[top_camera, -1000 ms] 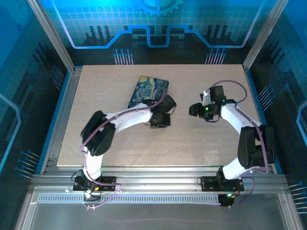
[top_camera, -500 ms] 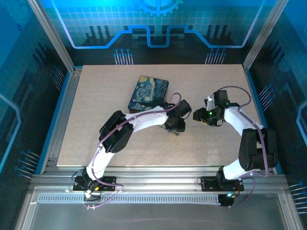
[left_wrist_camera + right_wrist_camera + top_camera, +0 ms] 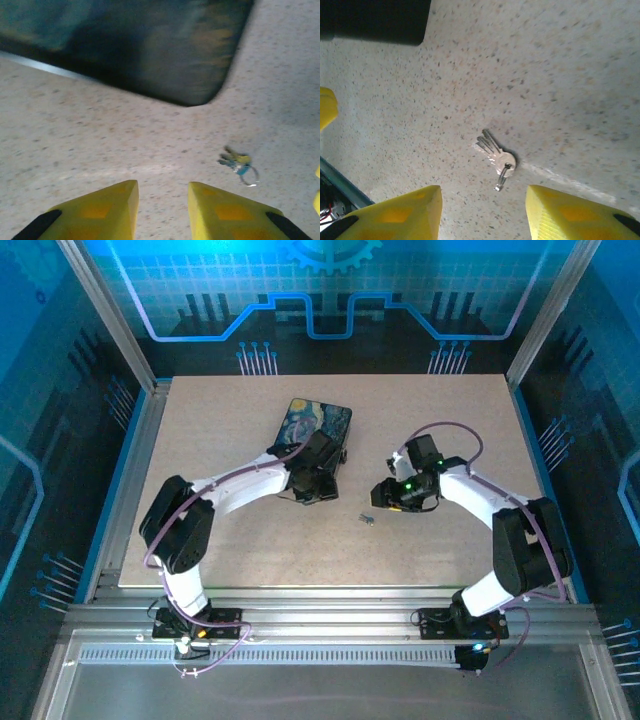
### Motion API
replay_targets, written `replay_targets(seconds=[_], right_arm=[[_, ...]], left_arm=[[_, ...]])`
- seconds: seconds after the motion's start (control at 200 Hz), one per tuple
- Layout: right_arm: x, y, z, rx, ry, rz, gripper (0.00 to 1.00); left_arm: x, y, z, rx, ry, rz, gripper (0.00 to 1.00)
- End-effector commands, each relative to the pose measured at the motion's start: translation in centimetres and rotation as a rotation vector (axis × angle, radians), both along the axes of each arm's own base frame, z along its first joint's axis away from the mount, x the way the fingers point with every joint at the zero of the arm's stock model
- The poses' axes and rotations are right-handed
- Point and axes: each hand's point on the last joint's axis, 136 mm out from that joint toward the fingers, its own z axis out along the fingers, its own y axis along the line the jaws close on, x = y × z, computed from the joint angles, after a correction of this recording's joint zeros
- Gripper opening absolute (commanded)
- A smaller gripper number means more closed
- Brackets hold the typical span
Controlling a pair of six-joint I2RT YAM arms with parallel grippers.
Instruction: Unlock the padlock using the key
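Right gripper (image 3: 484, 215) jaws parted and empty, poised over key bunch (image 3: 496, 152) lying flat on speckled table (image 3: 570, 75), left gripper (image 3: 162, 210) fingers slightly apart with nothing between, key bunch off to its right, dark painted box (image 3: 312, 430) just beyond.

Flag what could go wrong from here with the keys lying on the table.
1. The keys lie flat on the table; the open right hand over them may push them instead of pinching.
2. They fan out on a ring; a grip on the ring could leave the key dangling.
3. The left hand sits close by; the arms could clash.
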Motion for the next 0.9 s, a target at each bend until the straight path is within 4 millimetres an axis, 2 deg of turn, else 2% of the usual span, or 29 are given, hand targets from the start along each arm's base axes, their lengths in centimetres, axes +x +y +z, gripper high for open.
replay_targets(seconds=[0.0,0.175,0.56,0.805,0.83,0.895], right_arm=[[-1.1,0.8,-1.4,0.0,0.064,0.004,0.48],[-1.8,2.0,-2.9,-0.023,0.096,0.031,0.48],[-2.2,1.6,-6.2,-0.114,0.145,0.012,0.42],[-2.4,1.6,-7.4,-0.144,0.158,0.002,0.3],[-3.2,1.3,-8.1,-0.154,0.182,0.001,0.29],[-3.2,1.2,-8.5,-0.155,0.185,-0.005,0.28]], left_arm=[[-0.4,1.7,-0.3,0.006,0.005,0.019,0.32],[-0.3,2.9,-0.5,0.017,0.006,0.031,0.33],[0.1,3.2,-0.5,0.023,0.001,0.029,0.32],[0.2,3.8,-0.7,0.031,-0.001,0.039,0.32],[0.2,3.9,-0.6,0.031,-0.003,0.04,0.32],[0.2,4.0,-0.7,0.034,-0.002,0.039,0.32]])
